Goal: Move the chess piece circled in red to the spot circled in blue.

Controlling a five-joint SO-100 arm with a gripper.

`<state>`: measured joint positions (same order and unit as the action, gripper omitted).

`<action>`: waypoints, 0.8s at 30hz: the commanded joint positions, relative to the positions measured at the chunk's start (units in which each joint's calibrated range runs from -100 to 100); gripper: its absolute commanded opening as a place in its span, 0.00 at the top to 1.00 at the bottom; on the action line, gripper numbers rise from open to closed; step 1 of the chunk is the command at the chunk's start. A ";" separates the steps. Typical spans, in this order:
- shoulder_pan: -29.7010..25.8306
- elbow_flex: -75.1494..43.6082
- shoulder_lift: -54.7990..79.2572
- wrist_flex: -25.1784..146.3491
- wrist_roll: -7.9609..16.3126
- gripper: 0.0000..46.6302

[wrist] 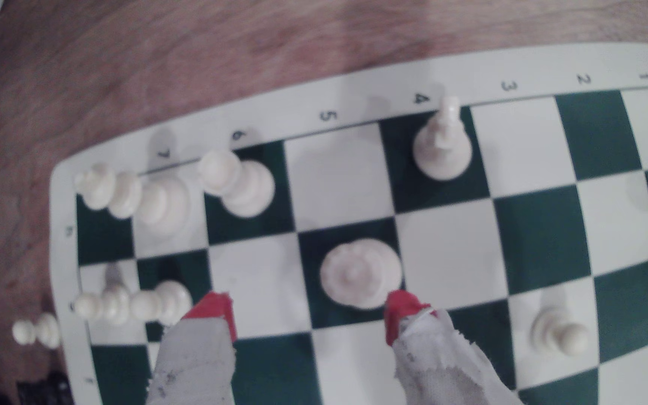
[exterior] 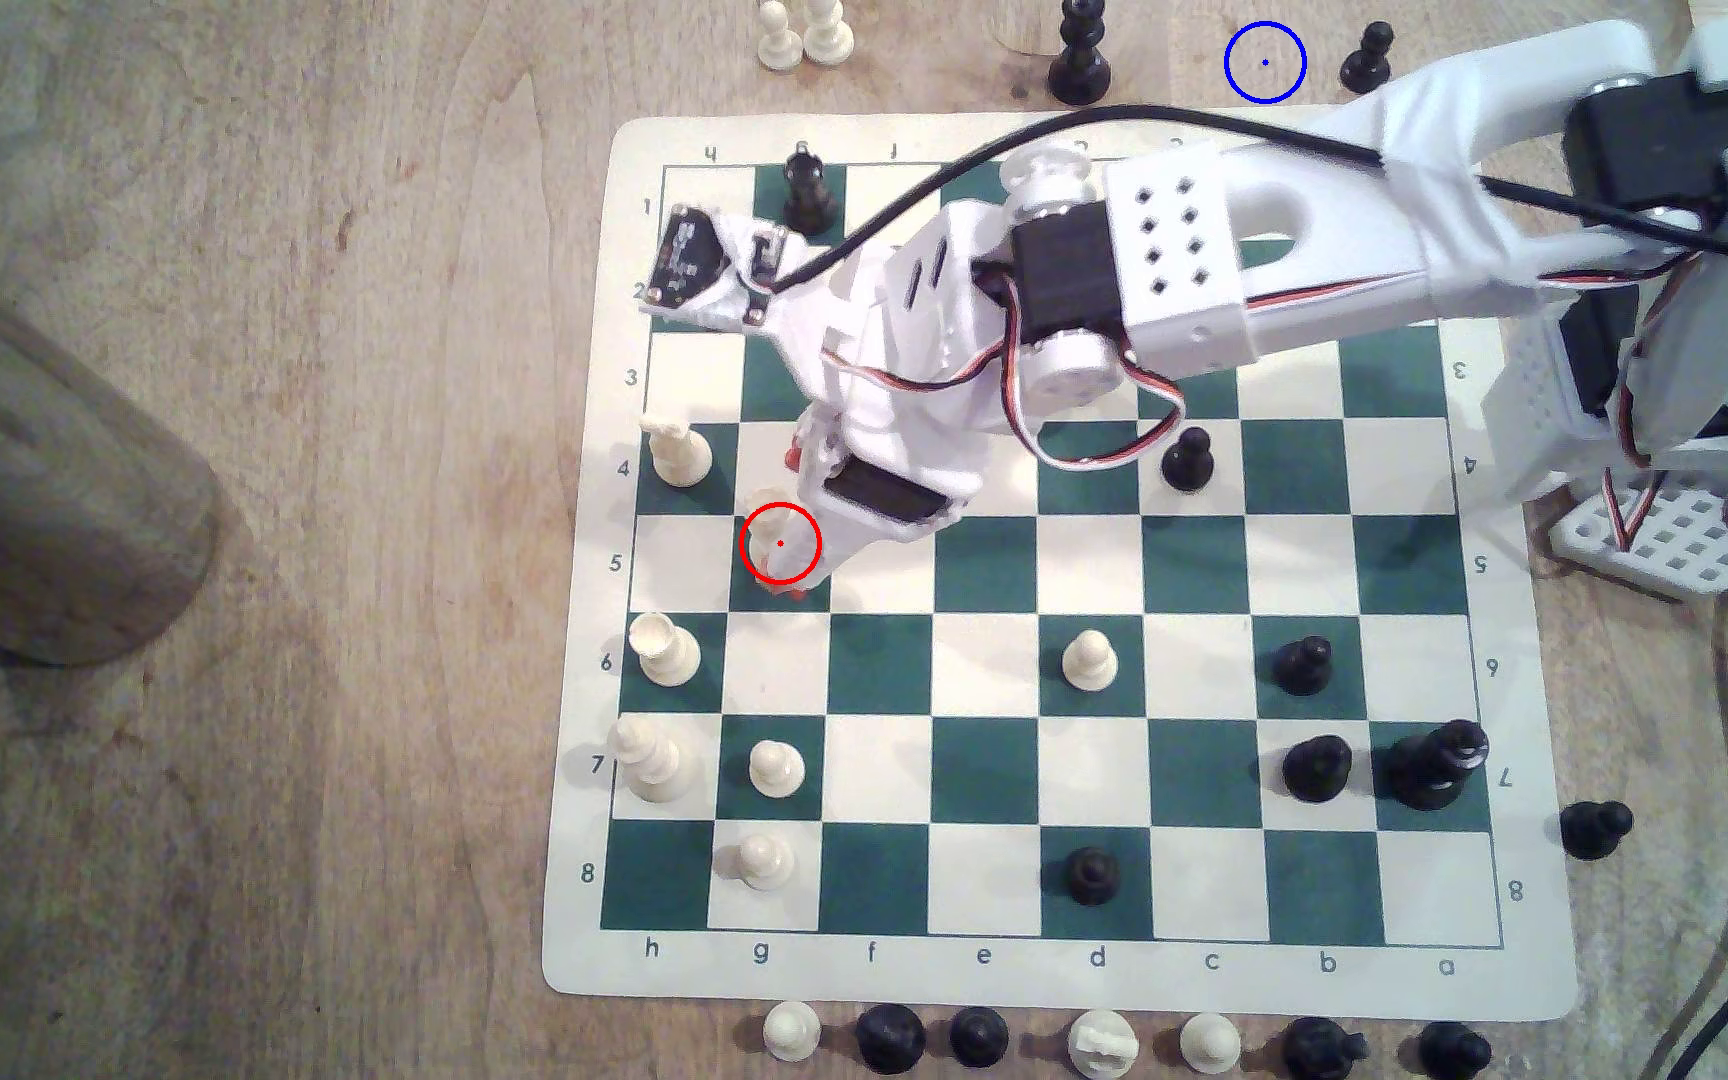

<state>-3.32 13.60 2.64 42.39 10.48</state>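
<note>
Gripper: the white arm's two-finger gripper (wrist: 309, 307) with red-taped tips stands spread apart, grasping nothing; it hangs over the green-and-white vinyl chess mat (exterior: 985, 976).
Fingertips: one red fingertip (wrist: 398, 311) sits just beside the rim of the cream-white plastic chess piece (wrist: 360, 273); in the wrist view the other tip lies well apart from it, over the neighbouring white square.
Chess piece: it stands upright on a dark green square in row 5 of the mat, second file from the mat's h edge, ringed in red in the exterior view (exterior: 772, 535), partly under the gripper.
Room around the piece: the white squares adjoining it along row 5 and toward row 6 are bare; a cream-white knight (exterior: 675, 454) stands one square diagonally off, on the h file at row 4.
Spot: a thin blue ring with a centre dot (exterior: 1265, 62) lies on bare wood beyond the mat's row 1 edge, well apart from the chess piece.
Spot edges: a tall black piece (exterior: 1079, 57) and a black pawn (exterior: 1366, 57) flank the ring, neither touching it.
Surface: light wood tabletop (exterior: 320, 623), grain visible, carries the mat.
Mat margins: captured cream and black pieces line the wood beside the mat's row 8 edge.
Far side: a brushed metal cylinder (exterior: 39, 478) stands on the wood well beyond the mat's h edge.
</note>
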 commanded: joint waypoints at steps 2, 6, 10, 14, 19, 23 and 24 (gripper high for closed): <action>0.39 -5.35 -0.43 -2.34 0.24 0.56; 0.70 -5.44 0.33 -2.91 0.24 0.56; 0.78 -5.90 2.03 -3.82 0.24 0.57; 0.54 -6.80 3.30 -3.90 0.29 0.61; 0.23 -7.26 4.07 -4.55 0.54 0.66; 0.46 -7.53 4.49 -4.80 0.59 0.65; 0.46 -7.53 4.58 -4.80 0.63 0.65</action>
<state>-2.73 11.52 8.09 38.49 10.92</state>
